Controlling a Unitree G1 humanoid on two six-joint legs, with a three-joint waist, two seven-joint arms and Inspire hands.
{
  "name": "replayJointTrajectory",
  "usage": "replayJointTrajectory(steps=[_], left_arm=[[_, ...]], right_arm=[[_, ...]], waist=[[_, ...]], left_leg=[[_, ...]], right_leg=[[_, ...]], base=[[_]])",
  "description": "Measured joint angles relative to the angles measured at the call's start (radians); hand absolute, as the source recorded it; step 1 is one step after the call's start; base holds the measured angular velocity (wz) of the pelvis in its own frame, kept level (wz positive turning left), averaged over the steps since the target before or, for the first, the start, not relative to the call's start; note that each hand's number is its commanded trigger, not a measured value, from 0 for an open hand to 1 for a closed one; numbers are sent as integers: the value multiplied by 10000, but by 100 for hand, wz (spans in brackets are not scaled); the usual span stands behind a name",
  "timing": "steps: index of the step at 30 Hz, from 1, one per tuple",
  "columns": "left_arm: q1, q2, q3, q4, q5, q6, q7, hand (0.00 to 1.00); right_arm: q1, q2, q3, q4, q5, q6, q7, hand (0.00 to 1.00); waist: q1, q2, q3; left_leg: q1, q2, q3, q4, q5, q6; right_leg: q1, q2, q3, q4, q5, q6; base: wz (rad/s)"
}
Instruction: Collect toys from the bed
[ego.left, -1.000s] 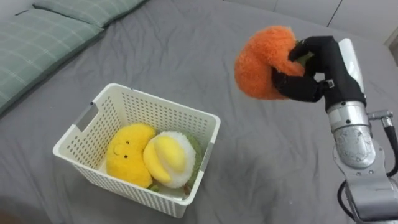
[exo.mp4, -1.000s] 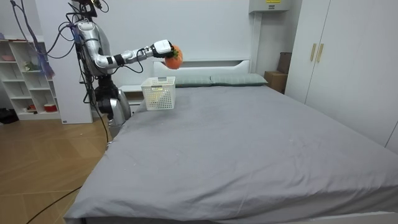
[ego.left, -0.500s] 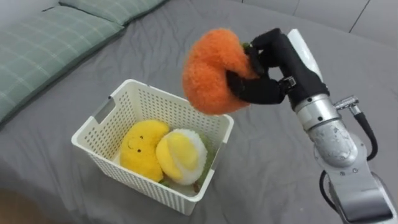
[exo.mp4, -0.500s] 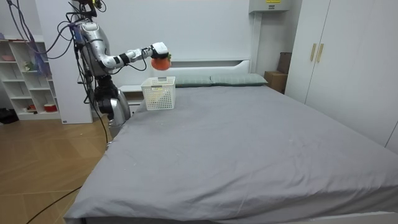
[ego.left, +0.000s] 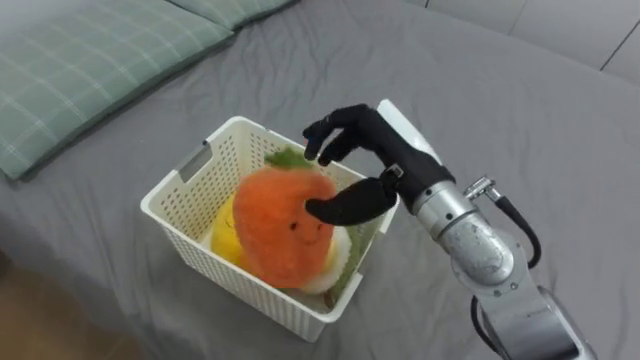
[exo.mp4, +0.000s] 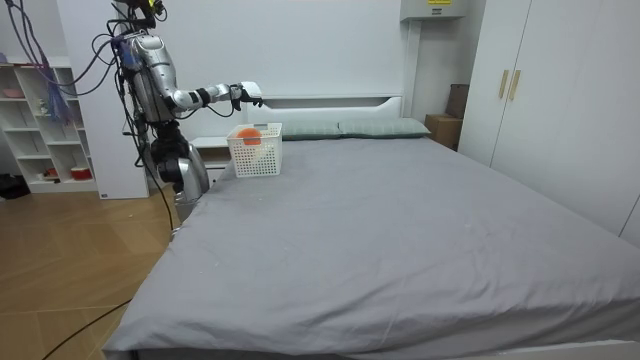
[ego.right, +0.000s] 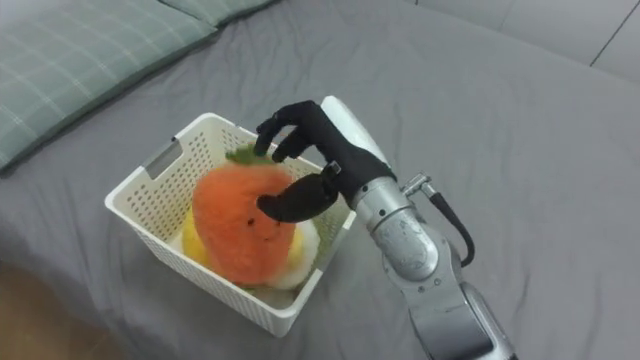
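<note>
a white basket (ego.left: 228, 270) sits on the grey bed (ego.left: 520, 120), its latticed near wall facing the robot. the orange plush toy (ego.left: 285, 225) lies inside it, on top of the pile and rising above the rim, with a small green leaf showing at its far edge. under it a yellow plush toy (ego.left: 221, 234) peeks out on the left side, and a pale yellow and white one shows low on the right. the right robot hand (ego.left: 374, 160) hangs over the far right corner of the basket, spread: its fingers arch loosely above the orange toy with a gap between them and the fur, and the thumb points along the toy's upper right side, closing on nothing. further off, at the upper left, green checked pillows (ego.left: 90, 70) lie at the head of the bed. in the room view the robot stands at the bed's head corner, on the room view's left, arm stretched out over the basket, with a white shelf (exo.mp4: 40, 120) behind it and a wardrobe (exo.mp4: 540, 100) across the room.
</note>
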Motion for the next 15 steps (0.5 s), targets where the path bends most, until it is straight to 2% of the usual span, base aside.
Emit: replayJointTrajectory(steps=[3,15], left_arm=[[-10,-5,6,-29,-26,119,27,0],[-95,-47,13,-84,-29,120,246,0]], right_arm=[[0,-3,120,173,-19,-1,0,0],[0,-30,119,388,-22,10,176,0]], waist=[[-7,-10,-7],[-20,-51,-35]], left_leg=[[1,0,-8,0,13,-2],[38,31,162,-96,22,1]], right_leg=[[3,2,39,3,0,0],[-91,10,242,-3,1,-1]], base=[[0],[-4]])
